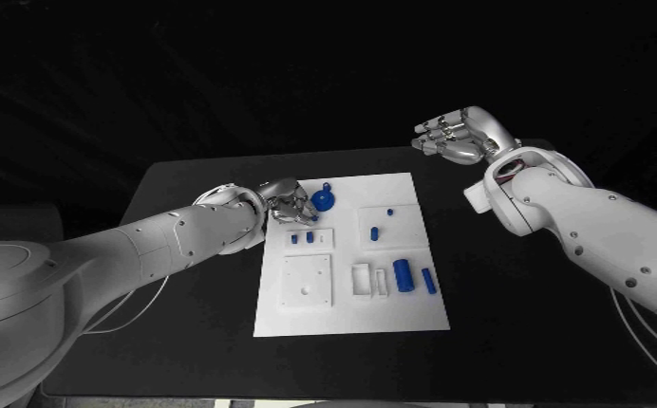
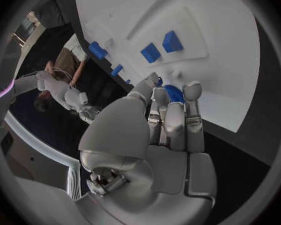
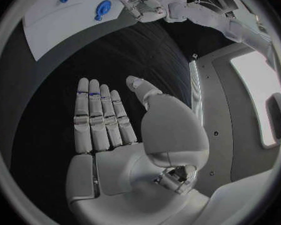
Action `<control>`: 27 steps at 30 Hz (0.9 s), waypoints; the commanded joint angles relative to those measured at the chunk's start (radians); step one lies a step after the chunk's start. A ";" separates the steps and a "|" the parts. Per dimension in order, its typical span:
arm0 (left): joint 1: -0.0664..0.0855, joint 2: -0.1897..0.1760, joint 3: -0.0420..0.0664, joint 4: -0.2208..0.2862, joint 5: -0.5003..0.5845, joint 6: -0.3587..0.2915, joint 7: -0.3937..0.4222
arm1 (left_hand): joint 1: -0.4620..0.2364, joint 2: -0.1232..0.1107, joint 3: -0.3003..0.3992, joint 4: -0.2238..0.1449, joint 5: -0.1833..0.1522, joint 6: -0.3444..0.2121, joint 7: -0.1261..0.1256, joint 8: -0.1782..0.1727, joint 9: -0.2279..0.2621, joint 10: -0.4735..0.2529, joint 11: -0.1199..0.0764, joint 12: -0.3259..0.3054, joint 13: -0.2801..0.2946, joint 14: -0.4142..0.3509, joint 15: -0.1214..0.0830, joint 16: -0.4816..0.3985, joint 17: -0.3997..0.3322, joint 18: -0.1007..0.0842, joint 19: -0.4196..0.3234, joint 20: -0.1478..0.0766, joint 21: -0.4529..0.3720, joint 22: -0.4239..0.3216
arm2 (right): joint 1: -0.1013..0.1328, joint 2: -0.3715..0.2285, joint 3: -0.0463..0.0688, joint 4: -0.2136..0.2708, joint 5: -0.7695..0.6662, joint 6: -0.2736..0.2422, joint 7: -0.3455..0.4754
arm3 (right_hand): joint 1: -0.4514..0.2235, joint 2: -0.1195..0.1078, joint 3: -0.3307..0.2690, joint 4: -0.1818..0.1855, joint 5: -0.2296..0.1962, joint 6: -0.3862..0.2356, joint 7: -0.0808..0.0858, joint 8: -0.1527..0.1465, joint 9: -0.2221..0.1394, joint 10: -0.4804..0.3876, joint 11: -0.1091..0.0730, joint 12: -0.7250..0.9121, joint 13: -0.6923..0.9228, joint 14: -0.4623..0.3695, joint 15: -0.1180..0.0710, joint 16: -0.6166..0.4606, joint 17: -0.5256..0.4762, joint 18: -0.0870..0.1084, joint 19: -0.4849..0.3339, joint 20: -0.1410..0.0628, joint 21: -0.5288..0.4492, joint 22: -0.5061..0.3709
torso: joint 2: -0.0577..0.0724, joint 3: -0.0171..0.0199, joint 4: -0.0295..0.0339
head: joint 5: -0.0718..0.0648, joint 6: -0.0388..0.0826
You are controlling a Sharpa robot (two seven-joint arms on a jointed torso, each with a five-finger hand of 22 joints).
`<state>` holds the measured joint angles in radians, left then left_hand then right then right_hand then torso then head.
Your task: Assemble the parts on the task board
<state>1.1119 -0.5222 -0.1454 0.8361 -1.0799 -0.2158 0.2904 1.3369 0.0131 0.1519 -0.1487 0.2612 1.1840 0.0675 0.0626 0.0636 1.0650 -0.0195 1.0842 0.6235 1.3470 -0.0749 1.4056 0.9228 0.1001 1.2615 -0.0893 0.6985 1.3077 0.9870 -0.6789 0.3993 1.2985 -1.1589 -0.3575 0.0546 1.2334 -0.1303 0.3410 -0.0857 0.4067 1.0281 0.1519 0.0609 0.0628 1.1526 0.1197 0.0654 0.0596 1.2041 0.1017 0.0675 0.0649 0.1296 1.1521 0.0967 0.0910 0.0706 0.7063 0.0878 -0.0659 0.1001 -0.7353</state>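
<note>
Status: assembly is at an early stage, judged from how the parts lie.

The task board [image 1: 349, 323] lies flat in the middle of the black table [image 1: 178, 351], its long edges running from the far edge of the table toward the near edge.

Parts on the board:
- A round blue disc-shaped part [image 1: 323, 200] sits near the board's far-left corner, with a small blue stub just beyond it.
- Two small blue blocks [image 1: 303, 236] lie side by side near the left edge, in a shallow white recess.
- Two small blue pegs [image 1: 377, 232] sit on the raised white square in the right half; whether they are fully seated cannot be told.
- A blue cylinder [image 1: 403, 275] and a slimmer blue bar [image 1: 428, 281] lie loose near the right edge, beside an open white slotted fixture [image 1: 363, 280].
- The large white square fixture [image 1: 309, 282] near the left edge carries no blue part.

Left hand [image 1: 284, 203]: at the board's far-left corner, fingers at a small blue piece beside the round disc-shaped part. The left wrist view shows the thumb and a fingertip at the small piece; whether they grip it or merely touch it cannot be told.

Right hand [image 1: 458, 137]: raised beyond the board's far-right corner, well apart from it. The right wrist view shows the palm flat, fingers straight and spread, holding nothing.

Remaining work, as a judgement: the disc, cylinder and bar appear unplaced, so most of the assembly is left.
</note>
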 commanded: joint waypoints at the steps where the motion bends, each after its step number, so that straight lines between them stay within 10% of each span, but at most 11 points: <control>1: -0.001 0.002 0.000 -0.001 -0.031 0.015 -0.002 | -0.001 0.010 -0.003 -0.005 -0.002 0.002 0.002 0.000 0.001 0.005 0.000 -0.002 0.001 0.007 0.000 -0.001 0.000 0.001 0.000 -0.003 0.006 0.022 | 0.000 0.000 0.000 0.002 -0.003 0.003 0.011 | -0.005 0.001 -0.005 -0.001 0.005 0.005 -0.002 0.001 -0.001 0.003 -0.002 -0.006 -0.001 0.005 0.003 -0.005 0.000 -0.002 0.004 0.004 -0.006 -0.001 | 0.000 -0.0004 -0.0004 | 0.001 0.000; 27: -0.001 -0.004 -0.001 -0.012 -0.086 0.015 -0.014 | 0.001 0.013 -0.004 -0.008 -0.003 -0.001 0.003 0.000 0.001 0.005 0.000 -0.004 0.001 0.008 0.000 -0.003 -0.001 0.001 0.002 -0.003 0.013 0.022 | 0.000 0.002 0.000 0.001 -0.001 -0.006 0.018 | -0.004 0.002 -0.006 -0.001 0.005 0.007 -0.002 0.001 -0.001 0.004 -0.003 -0.006 -0.001 0.006 0.003 -0.004 0.000 -0.002 0.005 0.003 -0.006 -0.001 | 0.000 -0.0004 0.0000 | 0.002 -0.003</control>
<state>1.1119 -0.5265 -0.1468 0.8231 -1.1576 -0.2099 0.2796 1.3369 0.0131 0.1478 -0.1528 0.2613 1.1840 0.0675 0.0627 0.0634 1.0650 -0.0194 1.0842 0.6243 1.3471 -0.0749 1.4056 0.9225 0.1001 1.2614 -0.0893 0.7061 1.3077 0.9870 -0.6775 0.3991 1.2978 -1.1582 -0.3611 0.0584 1.2334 -0.1303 0.3410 -0.0857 0.4067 1.0281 0.1519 0.0609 0.0628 1.1526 0.1197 0.0654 0.0596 1.2041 0.1017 0.0675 0.0649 0.1297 1.1521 0.0967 0.0910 0.0706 0.7063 0.0878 -0.0662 0.1017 -0.7377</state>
